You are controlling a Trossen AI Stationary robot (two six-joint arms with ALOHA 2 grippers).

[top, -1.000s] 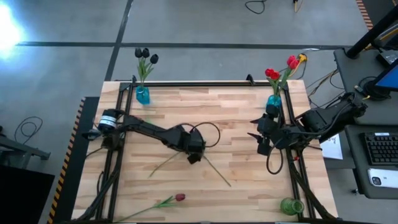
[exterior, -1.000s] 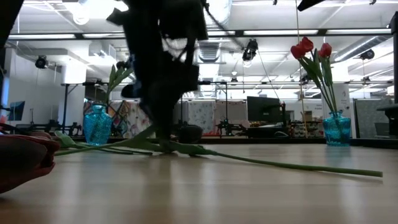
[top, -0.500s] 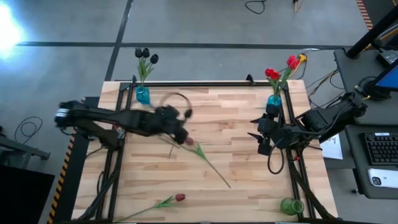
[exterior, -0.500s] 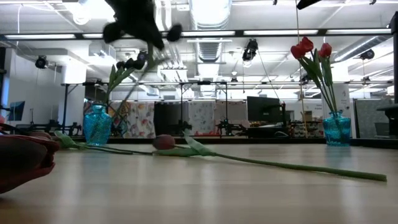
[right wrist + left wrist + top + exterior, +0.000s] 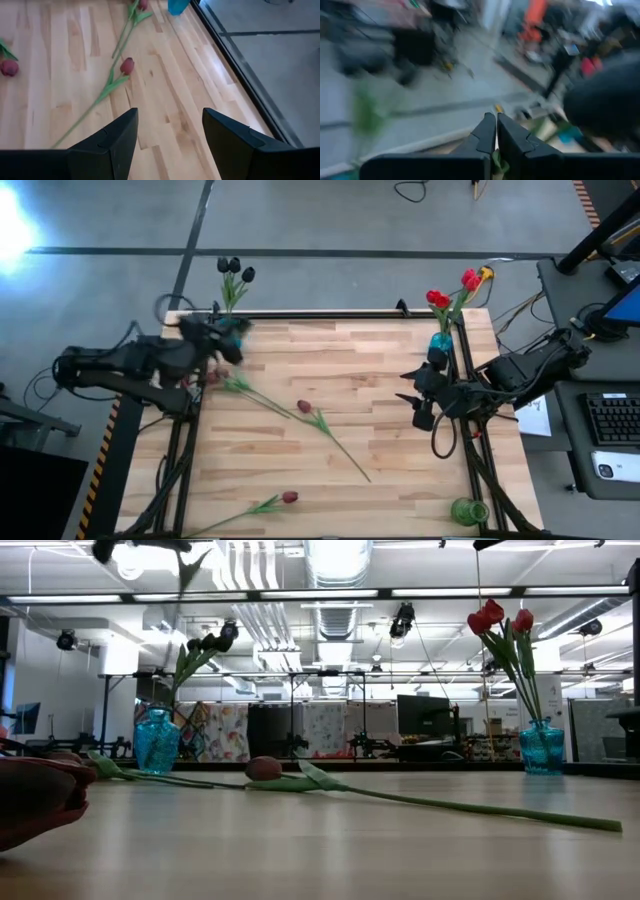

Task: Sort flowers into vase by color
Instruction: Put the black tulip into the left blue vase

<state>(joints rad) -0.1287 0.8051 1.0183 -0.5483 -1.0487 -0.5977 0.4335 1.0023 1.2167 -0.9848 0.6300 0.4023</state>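
My left gripper (image 5: 230, 332) is high over the table's far left corner, next to the blue vase (image 5: 229, 333) of black tulips (image 5: 233, 267), and is shut on a green flower stem (image 5: 496, 162). Motion blur hides that flower's head. Three tulips lie flat on the wood. One has its dark red head (image 5: 212, 376) near the left edge. A maroon one (image 5: 303, 407) is in the middle, and a red one (image 5: 288, 497) is by the near edge. The right blue vase (image 5: 441, 340) holds red tulips (image 5: 438, 299). My right gripper (image 5: 415, 406) hovers open at the table's right side. My left gripper pinches a thin green stem (image 5: 496, 162) between its two shut fingers (image 5: 485, 132). The flower is lifted clear of the table. In the low view a thin stem (image 5: 178, 600) hangs down from the gripper (image 5: 135, 546) above the left vase. Which part of the stem it holds is blurred.
A green vase (image 5: 468, 510) stands at the near right corner. A black metal frame (image 5: 320, 314) runs along the table's far edge and sides. Bare wood (image 5: 380, 370) lies between the middle tulip and the right gripper. In the right wrist view the maroon tulip (image 5: 127, 65) lies ahead.
My left gripper has risen from the middle of the table, shut on one flower's stem, and swung fast toward the far left corner, up to the vase of black tulips. That flower has been lifted clear. The flower that lay crossed with it stays flat on the wood.
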